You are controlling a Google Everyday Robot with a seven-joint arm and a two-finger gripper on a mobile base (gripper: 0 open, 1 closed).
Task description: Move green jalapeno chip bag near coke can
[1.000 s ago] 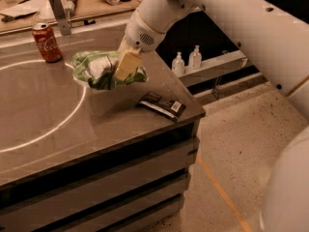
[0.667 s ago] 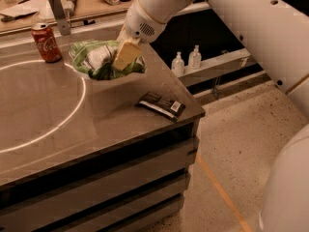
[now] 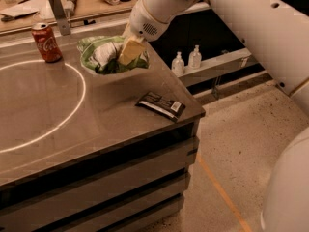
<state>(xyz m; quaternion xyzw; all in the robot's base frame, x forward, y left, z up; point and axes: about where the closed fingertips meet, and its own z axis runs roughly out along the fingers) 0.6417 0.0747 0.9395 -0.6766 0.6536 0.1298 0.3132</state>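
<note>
Yellow end effector (image 3: 130, 51) clamps green jalapeno chip bag (image 3: 99, 55), lengthwise toward coke can (image 3: 46, 43).

The coke can (image 3: 46, 42) stands on the surface (image 3: 72, 120) at upper left. Right of it, top centre, is the chip bag (image 3: 102, 57), held by the gripper (image 3: 129, 52) entering from upper right. A wrapper (image 3: 161, 105) lies lower right of the bag, near the surface's edge.

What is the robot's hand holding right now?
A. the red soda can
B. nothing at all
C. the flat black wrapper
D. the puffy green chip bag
D: the gripper is clamped on the green jalapeno chip bag at the back of the table, while the coke can stands by itself to the side and the black wrapper lies untouched near the table's edge.
</note>
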